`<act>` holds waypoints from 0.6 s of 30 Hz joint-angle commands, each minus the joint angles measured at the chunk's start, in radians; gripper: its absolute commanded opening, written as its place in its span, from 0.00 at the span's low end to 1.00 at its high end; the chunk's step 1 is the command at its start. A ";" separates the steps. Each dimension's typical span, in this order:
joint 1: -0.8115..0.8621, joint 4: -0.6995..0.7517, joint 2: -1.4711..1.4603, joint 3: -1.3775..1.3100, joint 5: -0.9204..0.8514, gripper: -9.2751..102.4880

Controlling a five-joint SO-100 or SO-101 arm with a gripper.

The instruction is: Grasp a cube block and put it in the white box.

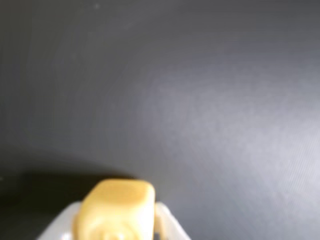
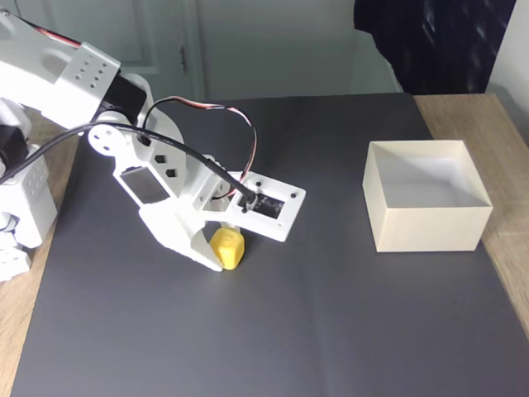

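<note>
A dark grey mat (image 2: 331, 331) covers most of the wooden tabletop (image 2: 496, 124), which shows bare along the right and left edges. Behind the far edge hangs a dark cloth (image 2: 430, 41) beside a pale wall (image 2: 273, 41).

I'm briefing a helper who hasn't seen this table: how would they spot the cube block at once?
On the dark grey mat, look left of the white box to the white arm's gripper. The cube block sits between its jaws: small, rounded, and the one bright yellow thing there.
</note>
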 commanded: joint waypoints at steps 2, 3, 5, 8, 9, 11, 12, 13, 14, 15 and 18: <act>-0.021 0.008 -0.005 -0.044 0.008 0.12; -0.025 0.015 -0.005 -0.044 0.009 0.09; -0.028 0.015 -0.006 -0.044 0.008 0.08; -0.031 0.017 -0.012 -0.048 0.008 0.08; -0.034 0.017 -0.009 -0.048 0.011 0.08; -0.040 0.026 -0.005 -0.054 0.011 0.08; -0.043 0.032 -0.002 -0.058 0.011 0.08; -0.048 0.035 0.000 -0.061 0.008 0.08; -0.051 0.038 0.002 -0.064 0.006 0.08; -0.052 0.038 0.006 -0.064 0.006 0.08; -0.066 0.041 0.037 -0.066 0.014 0.08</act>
